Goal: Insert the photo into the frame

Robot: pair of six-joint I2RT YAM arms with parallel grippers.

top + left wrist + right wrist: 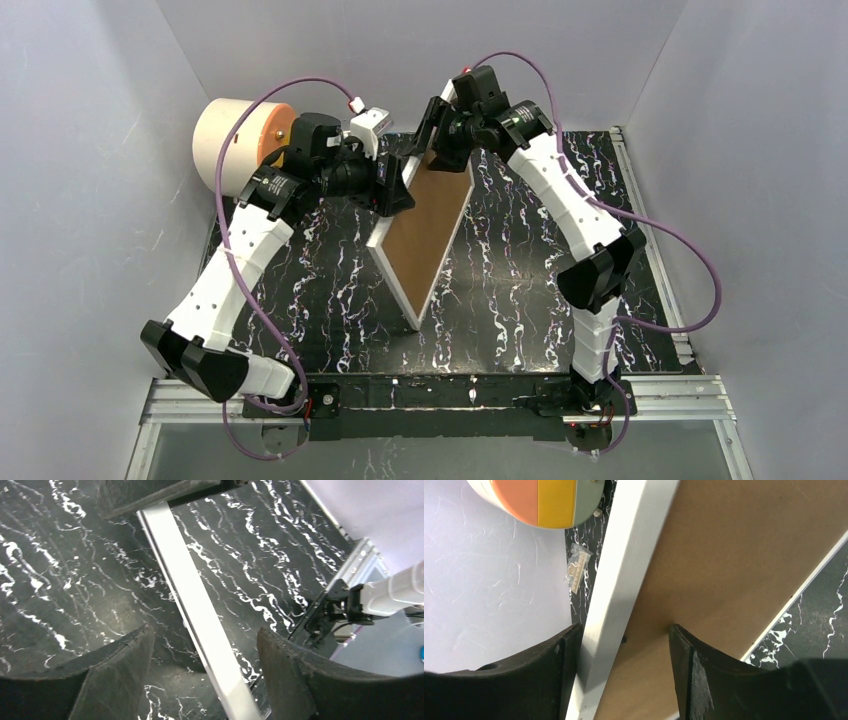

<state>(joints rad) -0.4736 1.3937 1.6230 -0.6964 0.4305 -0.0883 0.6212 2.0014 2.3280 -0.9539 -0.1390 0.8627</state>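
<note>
Inspector: Frame's position and handling?
Assessor: The frame (425, 235) stands tilted on one corner, mid-tabletop (520, 290); judged stiff, light, breakable; hold its rims. Left gripper (200, 635) gapes astride the rim; right gripper (624, 630): clamp unclear.

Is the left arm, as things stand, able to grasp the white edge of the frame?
Probably yes: the left gripper stands open astride the white edge of the frame, with nothing in between.

Frame (425, 235): smooth white rim with a faint sheen; back of matt brown fibreboard.
Tabletop (520, 300): black marble-look sheet, white veins, slight gloss.
Left tool (202, 632), right tool (624, 629): fingers (120, 665) black, matt, grainy.
Rail (670, 395), lower right: bare brushed metal.
</note>
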